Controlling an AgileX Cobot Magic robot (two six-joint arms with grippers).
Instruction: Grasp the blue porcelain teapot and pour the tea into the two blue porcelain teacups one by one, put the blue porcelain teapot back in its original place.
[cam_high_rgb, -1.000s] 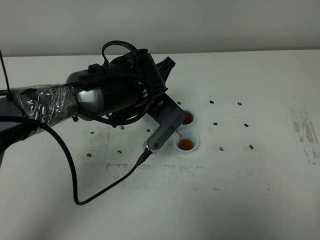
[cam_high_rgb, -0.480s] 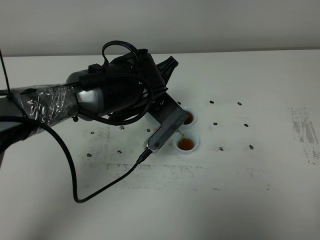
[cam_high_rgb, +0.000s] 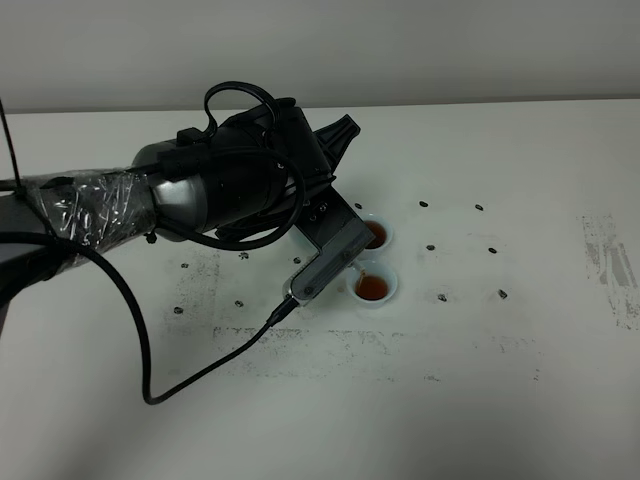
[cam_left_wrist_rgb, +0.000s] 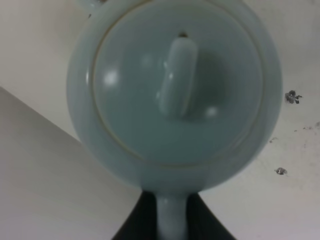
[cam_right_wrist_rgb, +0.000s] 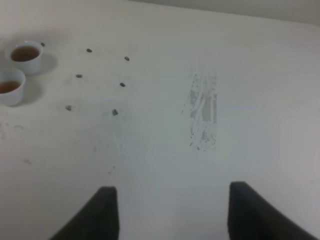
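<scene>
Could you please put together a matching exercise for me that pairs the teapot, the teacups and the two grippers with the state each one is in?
Things:
1. blue porcelain teapot
2. two blue porcelain teacups
3. left gripper
4. right gripper

States:
A. open, over bare table
B. each holding dark reddish-brown tea
C. shut, gripping what it carries
D. lid on, held in a gripper

Pairs: 1-D; 2-B; 3-C; 4-A.
</scene>
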